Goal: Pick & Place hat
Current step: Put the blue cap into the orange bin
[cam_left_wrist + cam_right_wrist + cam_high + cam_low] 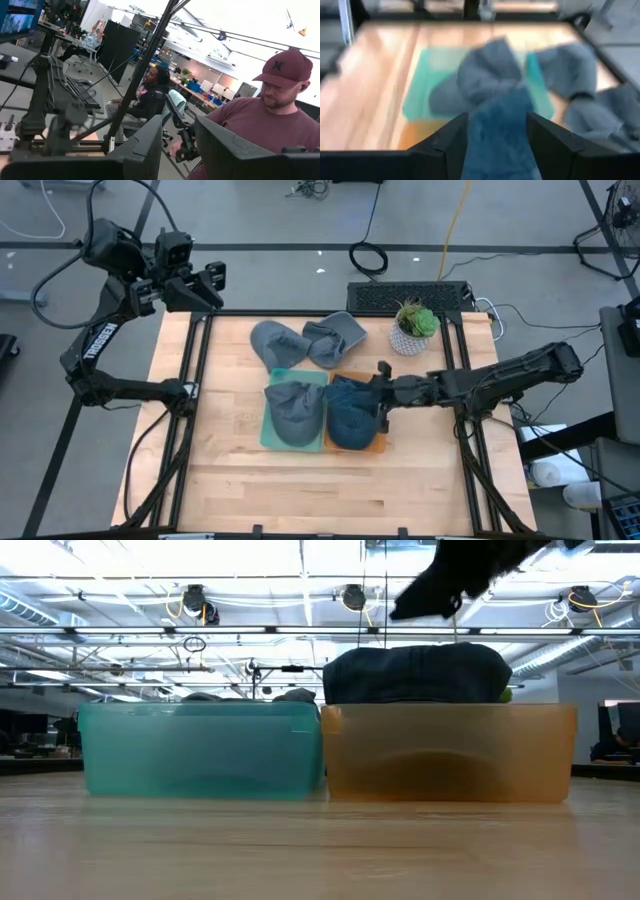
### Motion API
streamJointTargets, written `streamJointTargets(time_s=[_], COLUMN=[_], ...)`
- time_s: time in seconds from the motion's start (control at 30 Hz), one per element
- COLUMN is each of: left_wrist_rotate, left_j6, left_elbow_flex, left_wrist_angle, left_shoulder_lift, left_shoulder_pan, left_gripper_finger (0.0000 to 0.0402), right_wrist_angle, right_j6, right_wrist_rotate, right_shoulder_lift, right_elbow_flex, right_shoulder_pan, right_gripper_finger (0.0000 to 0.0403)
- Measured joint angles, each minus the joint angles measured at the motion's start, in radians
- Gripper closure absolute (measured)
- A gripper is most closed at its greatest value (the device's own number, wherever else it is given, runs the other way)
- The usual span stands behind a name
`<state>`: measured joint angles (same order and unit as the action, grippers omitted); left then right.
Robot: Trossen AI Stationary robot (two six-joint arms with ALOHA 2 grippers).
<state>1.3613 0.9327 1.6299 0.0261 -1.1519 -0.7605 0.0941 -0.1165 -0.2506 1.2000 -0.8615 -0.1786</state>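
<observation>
The right gripper (383,402) hangs low over the orange bin (372,446), its fingers (449,140) standing apart with the dark blue hat (350,418) lying between and just ahead of them; nothing is clamped, and the hat sits heaped in the bin, its crown rising above the rim in the low view. That looks like the start of a grasp: the jaws are closing to grip the hat in its own container. Just beyond the gripper, touching the orange bin, the teal bin (268,438) holds a grey hat (296,409). Two more grey hats (308,341) lie loose on the table (230,480) farther off, likely waiting. The left gripper (214,283) is parked past the table's edge, its fingers (145,145) parted and empty.
</observation>
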Motion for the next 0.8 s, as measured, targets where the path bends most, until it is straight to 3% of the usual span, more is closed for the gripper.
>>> streamJointTargets(time_s=[0.4, 0.67, 0.8], left_wrist_rotate=[0.0, 0.0, 0.0], left_j6=[-0.022, -0.018, -0.013], left_elbow_flex=[0.0, 0.0, 0.0], left_wrist_angle=[0.0, 0.0, 0.0], left_shoulder_lift=[0.0, 0.0, 0.0], left_shoulder_pan=[0.0, 0.0, 0.0], left_gripper_finger=[0.0279, 0.0279, 0.0279], right_wrist_angle=[0.0, -0.248, -0.286], right_j6=[-0.069, -0.067, -0.079], right_wrist_rotate=[0.13, 0.229, 0.281], right_shoulder_lift=[0.206, 0.325, 0.335], right_elbow_flex=[0.016, 0.124, 0.141], right_shoulder_pan=[0.026, 0.07, 0.098], right_gripper_finger=[0.0274, 0.0293, 0.0293])
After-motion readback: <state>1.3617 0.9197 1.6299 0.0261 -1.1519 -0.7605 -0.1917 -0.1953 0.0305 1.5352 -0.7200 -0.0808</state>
